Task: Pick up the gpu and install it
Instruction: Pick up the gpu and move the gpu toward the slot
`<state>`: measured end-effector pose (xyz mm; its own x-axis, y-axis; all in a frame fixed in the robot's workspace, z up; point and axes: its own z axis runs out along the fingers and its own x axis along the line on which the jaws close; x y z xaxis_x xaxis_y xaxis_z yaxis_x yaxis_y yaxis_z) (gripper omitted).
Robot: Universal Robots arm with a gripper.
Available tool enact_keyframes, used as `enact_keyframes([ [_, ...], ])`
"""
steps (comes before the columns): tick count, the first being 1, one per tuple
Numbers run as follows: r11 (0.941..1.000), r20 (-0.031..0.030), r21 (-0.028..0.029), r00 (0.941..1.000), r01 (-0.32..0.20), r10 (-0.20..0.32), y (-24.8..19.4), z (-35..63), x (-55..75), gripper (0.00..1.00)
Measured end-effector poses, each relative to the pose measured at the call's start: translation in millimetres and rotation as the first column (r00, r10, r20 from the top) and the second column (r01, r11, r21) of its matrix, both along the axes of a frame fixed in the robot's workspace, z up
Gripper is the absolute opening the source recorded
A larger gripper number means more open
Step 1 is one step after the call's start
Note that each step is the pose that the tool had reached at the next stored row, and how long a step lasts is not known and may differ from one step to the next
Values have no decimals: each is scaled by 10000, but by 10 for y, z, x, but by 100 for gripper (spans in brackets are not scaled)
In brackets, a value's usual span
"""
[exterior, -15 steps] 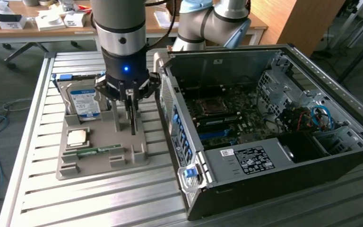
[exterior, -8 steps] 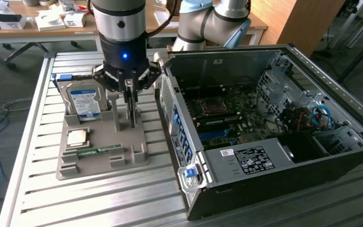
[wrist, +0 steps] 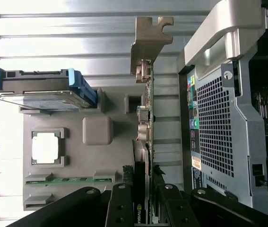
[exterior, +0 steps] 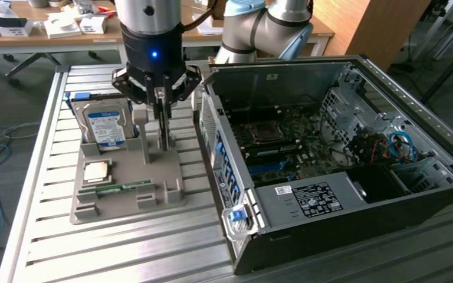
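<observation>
The pincer (exterior: 160, 103) pinches the gpu (wrist: 144, 127) edge-on between its fingers (wrist: 119, 203). Its metal bracket (wrist: 150, 42) juts straight out beyond the fingertips

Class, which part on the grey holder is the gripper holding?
The gpu, the thin dark card standing on edge, clamped in the gripper. The hard drive, processor chip and green memory stick sit untouched.

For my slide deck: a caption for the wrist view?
End effector grips the gpu in the grey holder, beside the computer case.
</observation>
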<state>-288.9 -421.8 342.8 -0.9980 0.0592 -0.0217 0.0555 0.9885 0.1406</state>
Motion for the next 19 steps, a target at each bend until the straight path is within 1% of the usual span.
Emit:
enact_keyframes([
  [3, 10000, 1, 20, 10000, 0, 0, 2, 84, 0, 26],
  [11, 10000, 1, 28, 10000, 0, 0, 9, 319, 5, 26],
  [15, 10000, 0, 27, 10000, 0, 0, 15, 413, 7, 26],
  [19, 10000, 1, 28, 10000, -1, 1, 18, 470, 9, 26],
])
